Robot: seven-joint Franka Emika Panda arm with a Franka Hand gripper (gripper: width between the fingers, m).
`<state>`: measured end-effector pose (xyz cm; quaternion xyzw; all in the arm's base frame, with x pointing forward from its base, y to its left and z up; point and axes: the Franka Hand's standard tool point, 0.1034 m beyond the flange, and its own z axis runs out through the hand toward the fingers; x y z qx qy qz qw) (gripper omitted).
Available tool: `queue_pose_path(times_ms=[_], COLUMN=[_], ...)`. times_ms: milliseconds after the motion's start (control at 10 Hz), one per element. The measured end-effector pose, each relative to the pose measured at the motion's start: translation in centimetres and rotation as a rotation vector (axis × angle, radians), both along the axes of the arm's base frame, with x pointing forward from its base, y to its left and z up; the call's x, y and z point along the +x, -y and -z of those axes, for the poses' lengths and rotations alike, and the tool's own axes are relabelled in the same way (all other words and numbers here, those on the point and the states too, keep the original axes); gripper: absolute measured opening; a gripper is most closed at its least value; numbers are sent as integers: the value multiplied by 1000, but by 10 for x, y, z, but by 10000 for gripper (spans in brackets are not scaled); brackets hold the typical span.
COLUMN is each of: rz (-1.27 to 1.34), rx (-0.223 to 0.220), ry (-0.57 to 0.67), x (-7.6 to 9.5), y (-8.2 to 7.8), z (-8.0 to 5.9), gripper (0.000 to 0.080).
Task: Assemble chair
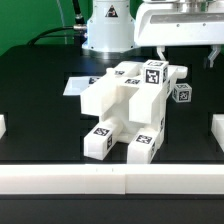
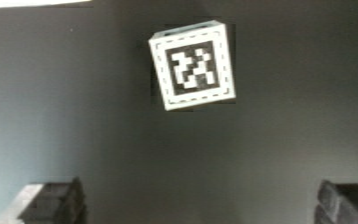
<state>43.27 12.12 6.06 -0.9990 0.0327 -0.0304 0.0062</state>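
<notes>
The chair (image 1: 128,105), a blocky white structure with black-and-white tags, stands in the middle of the black table in the exterior view. My gripper (image 1: 186,55) hangs above the table behind the chair, toward the exterior view's right, touching nothing. Its jaws stand wide apart and empty. In the wrist view the two dark fingertips (image 2: 51,200) frame bare black table, with the gripper (image 2: 201,205) open. A small white tagged block (image 2: 195,66) lies on the table ahead of the fingers, apart from them.
A small loose tagged cube (image 1: 181,93) sits beside the chair on the exterior view's right. The marker board (image 1: 80,86) lies behind the chair at the left. White rails (image 1: 110,180) border the table's front and sides. The arm's base (image 1: 108,30) stands at the back.
</notes>
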Motion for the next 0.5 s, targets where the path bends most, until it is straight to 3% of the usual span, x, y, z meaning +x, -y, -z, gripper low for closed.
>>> queue_pose_path(times_ms=[500], rz=[-29], rx=[-29], ry=[-6], x=[-19], y=[-5], z=[29], gripper=[649])
